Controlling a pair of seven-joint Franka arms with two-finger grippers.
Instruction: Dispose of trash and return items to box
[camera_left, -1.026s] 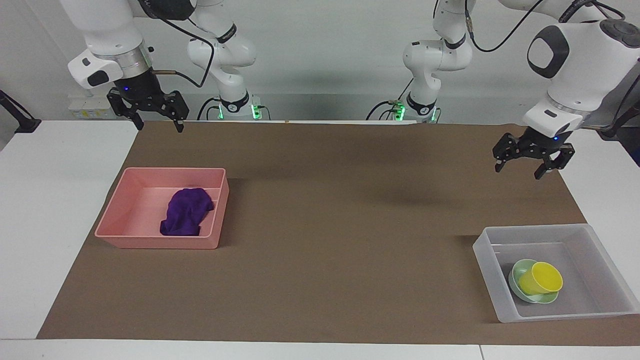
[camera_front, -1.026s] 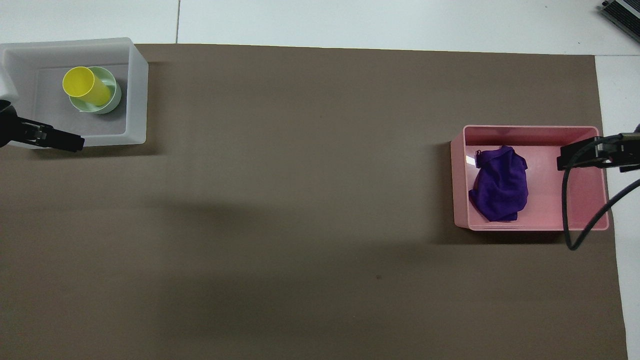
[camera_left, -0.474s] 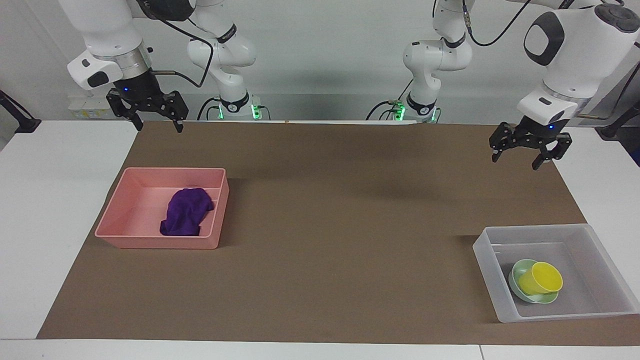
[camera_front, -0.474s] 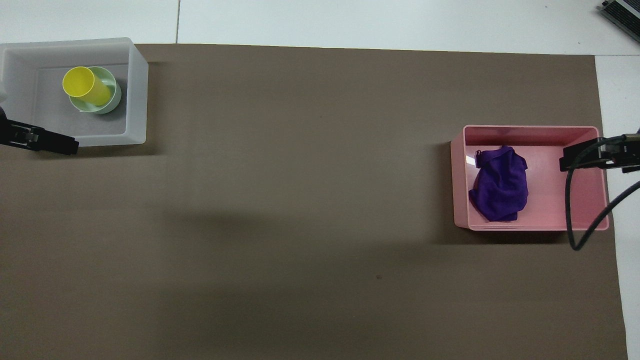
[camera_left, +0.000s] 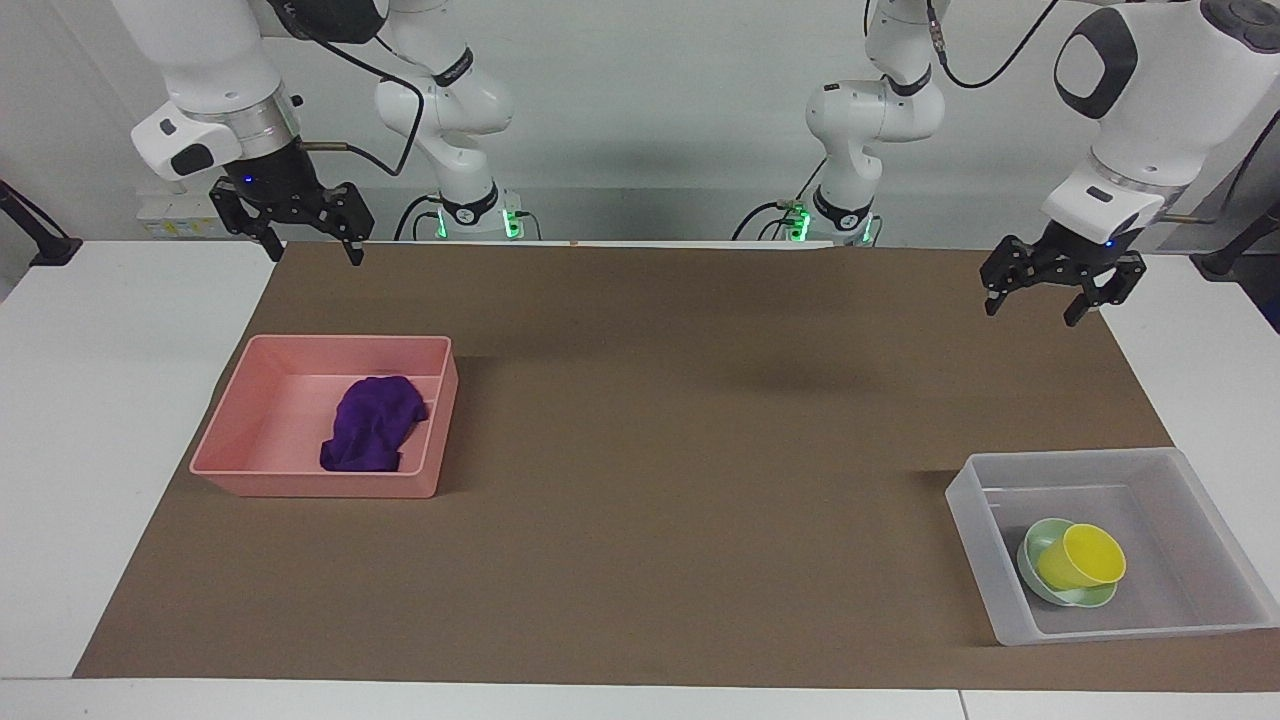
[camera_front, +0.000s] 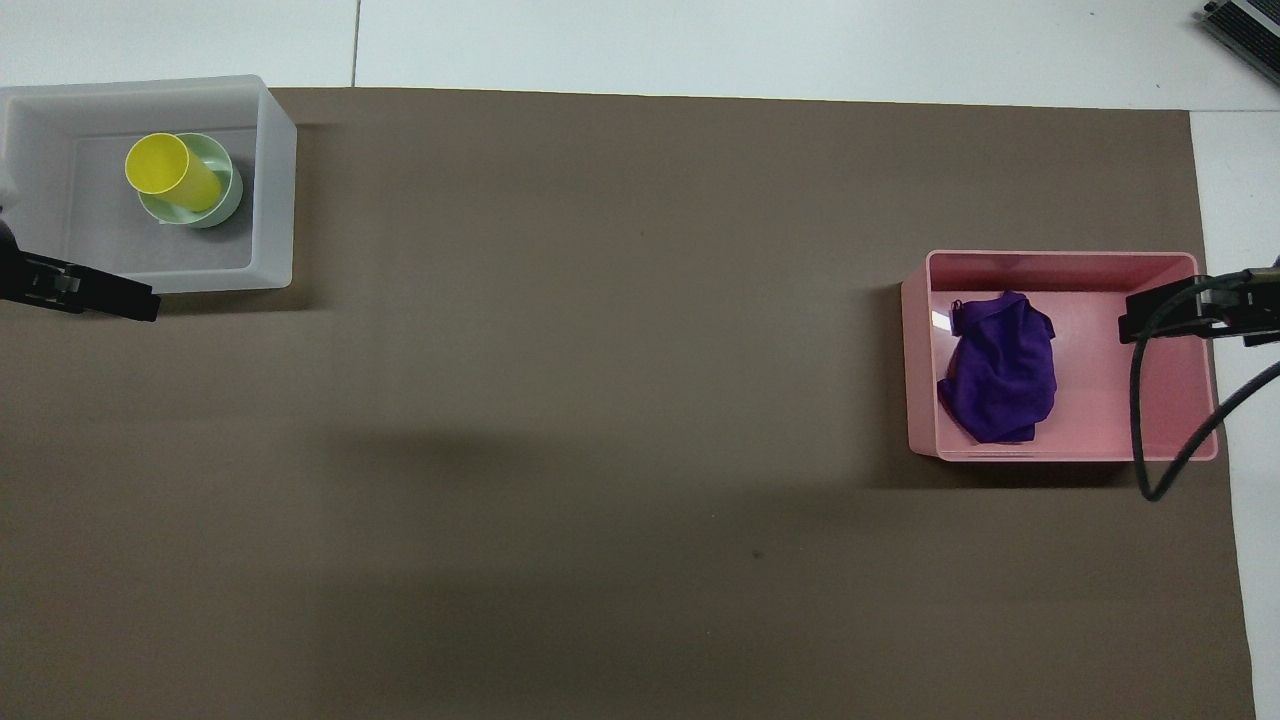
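Bench after sorting: trash binned, items boxed.

Purple rag (camera_left: 372, 424) lies crumpled in the pink tray (camera_left: 240, 424) toward the right arm's end, serving as the trash bin. Yellow cup (camera_left: 1082, 556) leans tilted in the mint bowl (camera_left: 1040, 540), both inside the translucent box (camera_left: 975, 525) toward the left arm's end. Right gripper (camera_left: 307, 241) and left gripper (camera_left: 1035, 298) hang over the brown mat (camera_left: 680, 450), fingers spread, holding nothing; the task looks complete.
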